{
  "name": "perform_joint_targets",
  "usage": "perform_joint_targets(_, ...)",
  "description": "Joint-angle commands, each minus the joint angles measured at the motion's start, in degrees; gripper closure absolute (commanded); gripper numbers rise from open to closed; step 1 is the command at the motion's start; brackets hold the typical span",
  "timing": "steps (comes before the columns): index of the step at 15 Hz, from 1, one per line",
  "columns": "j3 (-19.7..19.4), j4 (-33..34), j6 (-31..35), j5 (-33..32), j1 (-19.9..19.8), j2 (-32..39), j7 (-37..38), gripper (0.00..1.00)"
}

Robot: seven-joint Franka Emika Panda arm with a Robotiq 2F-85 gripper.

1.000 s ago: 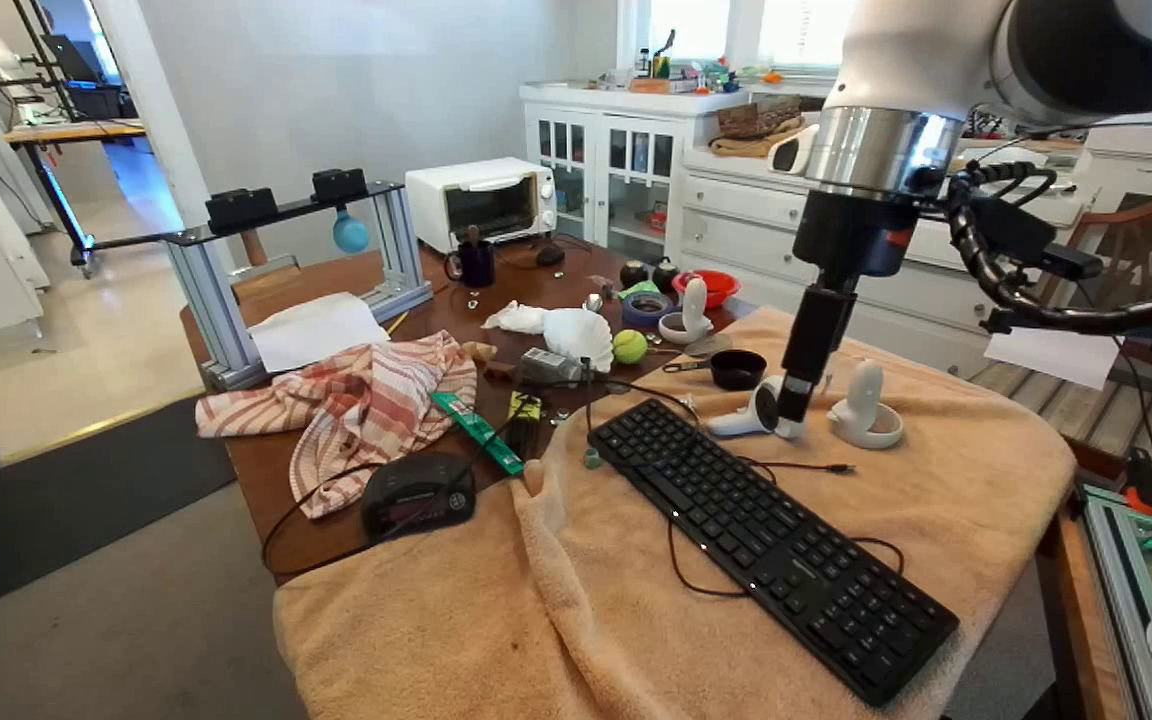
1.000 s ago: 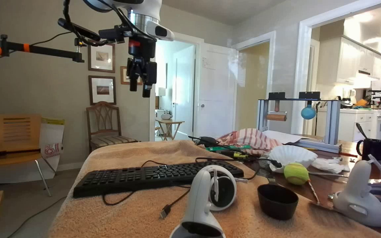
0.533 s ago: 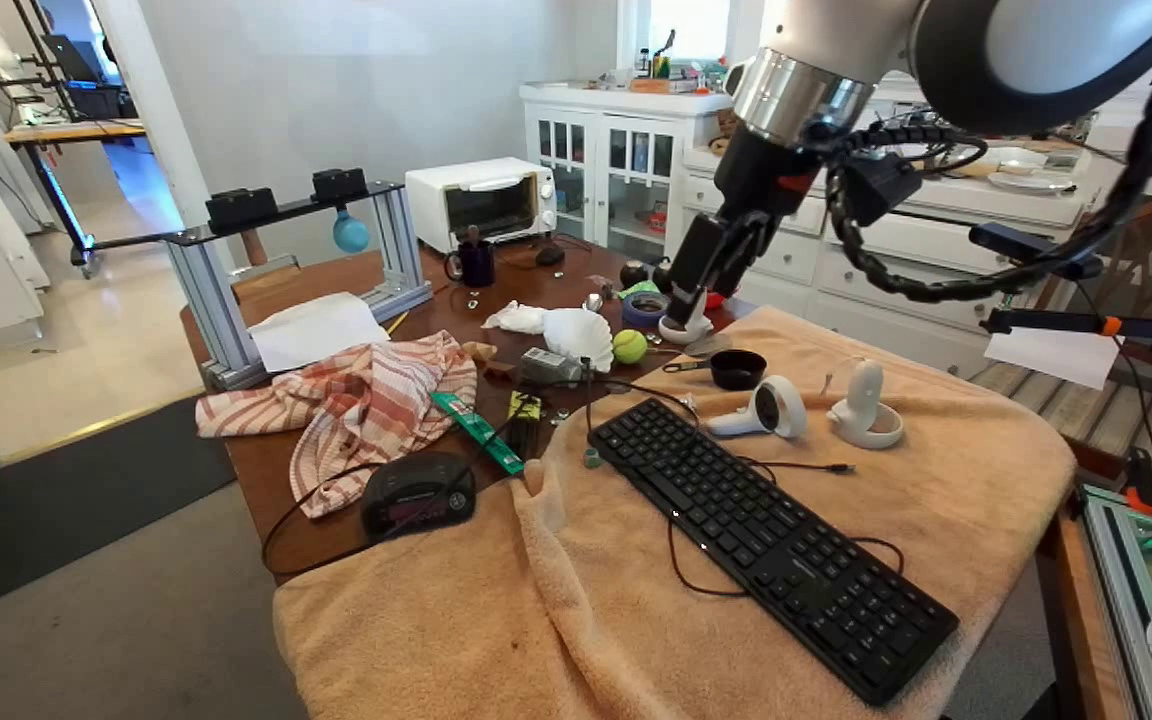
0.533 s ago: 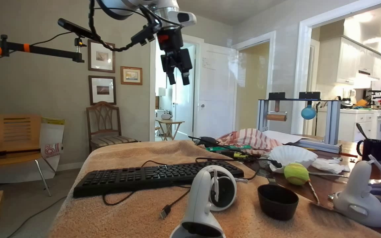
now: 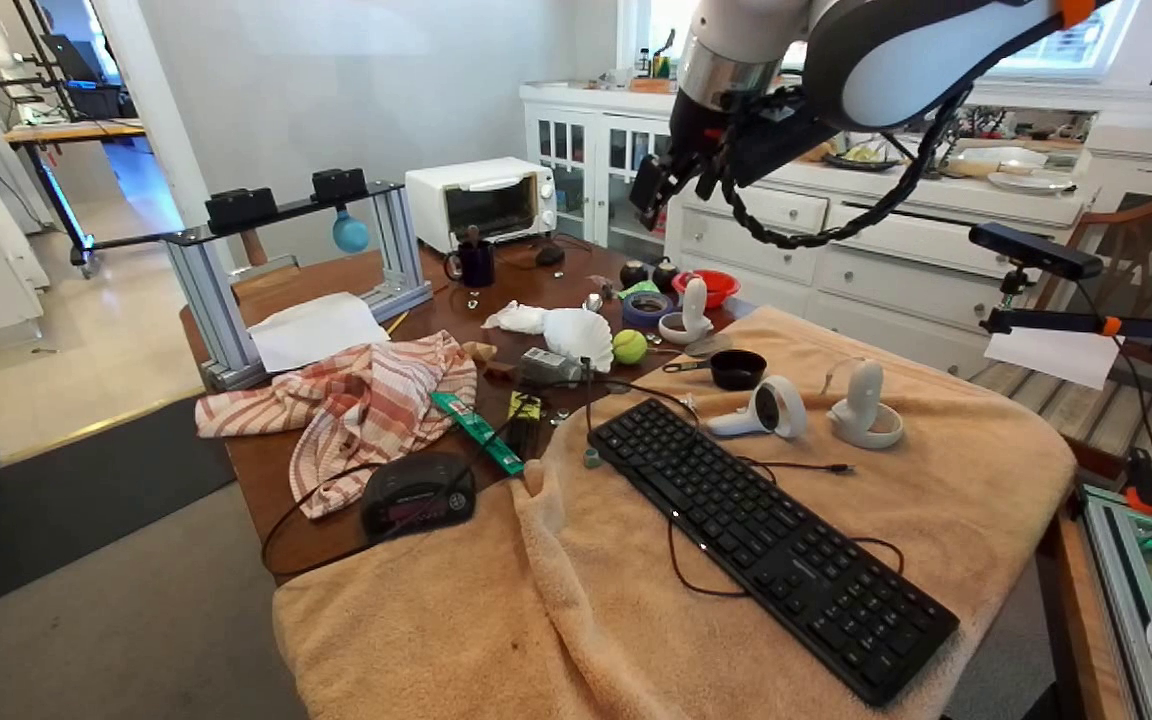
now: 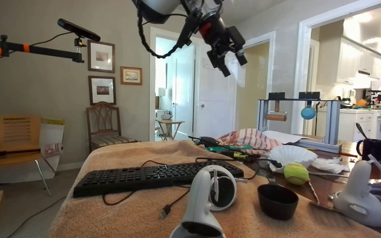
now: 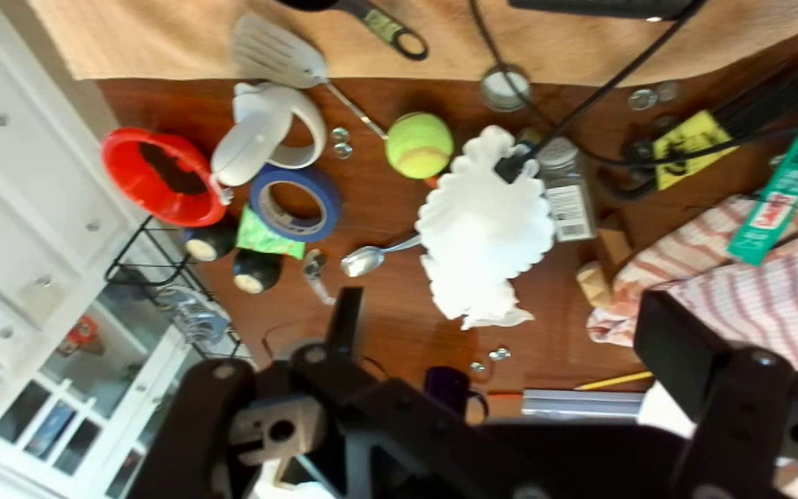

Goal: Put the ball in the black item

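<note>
Metal frame (image 5: 291, 212): in an exterior view, well left of the keyboard (image 5: 776, 545) and farther back; a round blue object (image 5: 350, 233) hangs below its bar.
Striped cloth (image 5: 366, 390): red and white, crumpled on the brown table (image 5: 513, 283), left of the keyboard.
Black box (image 5: 418, 478): left of the keyboard, well apart; dark display on its face.
Mug (image 5: 476, 266): dark, upright, well beyond the keyboard's far end.
Green strip (image 5: 477, 431): flat, near the keyboard's far end, on its left.
White papers (image 5: 576, 335): ruffled, heaped past the keyboard's far end.
Ball (image 5: 629, 347): yellow-green, on the brown table, just past the keyboard's far end. Wrist view: beside the white papers; a spatula's (image 7: 278, 54) handle runs up to it, contact cannot be told.
Gripper (image 6: 234, 67): tilted, high over keyboard level in both exterior views, well apart from the ball. Jaws released; in the wrist view the fingers (image 7: 346, 315) stand wide apart.
Red bowl (image 5: 721, 294): round, well past the keyboard's far end.
Black cup (image 5: 739, 377): upright on the tan towel (image 5: 971, 480), past the keyboard's far end, to its right; handle points left, ball near.
White controllers (image 5: 866, 392): two on the towel, right of the keyboard; one more on the table past its far end.
</note>
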Motion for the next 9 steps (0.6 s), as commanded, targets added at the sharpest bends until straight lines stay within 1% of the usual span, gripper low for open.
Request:
perform_joint_targets(1, -2.7, 1.7, -1.8, -2.1, 2.4, 1.1, 1.1, 0.0)
perform_joint_targets(4, -3.1, 3.7, -3.1, -3.5, 2.8, 2.8, 1.8, 0.0)
perform_joint_targets(9, -3.0, 3.9, -3.4, -3.6, 3.0, 2.9, 2.2, 0.0)
